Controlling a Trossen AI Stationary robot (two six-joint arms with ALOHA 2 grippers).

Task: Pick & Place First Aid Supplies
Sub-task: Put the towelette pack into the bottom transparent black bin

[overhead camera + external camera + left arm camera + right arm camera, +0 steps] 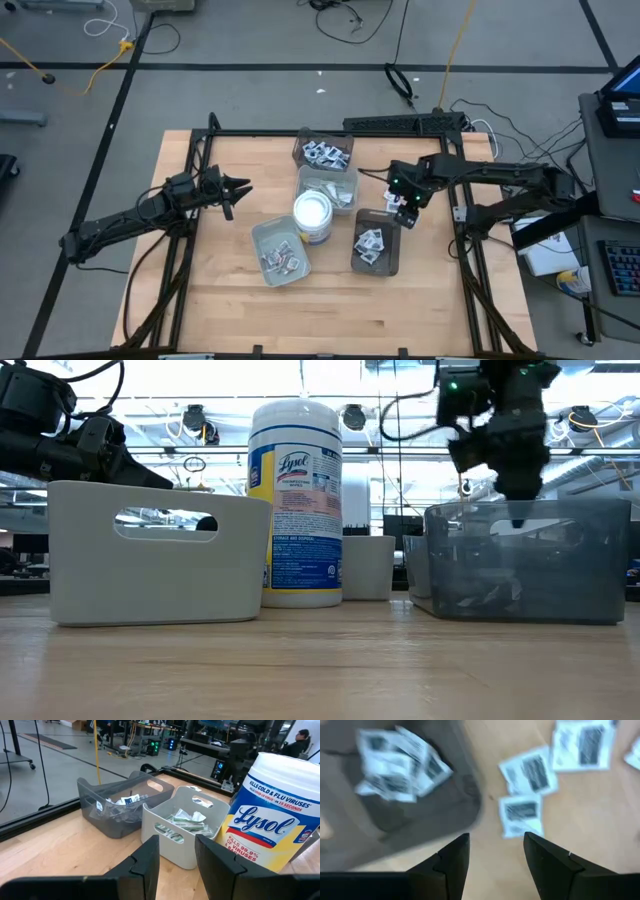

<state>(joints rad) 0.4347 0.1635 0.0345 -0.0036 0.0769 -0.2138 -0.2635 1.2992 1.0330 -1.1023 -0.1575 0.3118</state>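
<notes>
First aid supplies are lying in four rectangular trays clustered at the middle of the pale wooden table (220,310): square white packets with dark print (369,241) in the dark translucent tray (377,243) nearest the right arm, more of them in the far dark tray (323,151), narrow pale green-white strips (186,819) in the matte grey tray (182,831) beside it, and further packets (280,258) in the near grey tray (280,250). A round white Lysol wipes tub (312,216) with a blue and yellow label is standing upright between the trays, close beside the two grey ones. In the low view, the near grey tray's opaque wall with its slot handle and the smoky wall of the dark tray are hiding most of their contents.

The right gripper (405,212) is hanging just above the far rim of the dark translucent tray, its jaws standing apart with nothing between them; the right wrist view is showing loose packets (522,814) on bare wood beneath it. The left gripper (237,189) is hovering well clear of the trays at the left, jaws parted narrowly and holding nothing.

Black metal framing (196,150) is edging the table, and cables (350,15) are trailing across the grey floor behind.
</notes>
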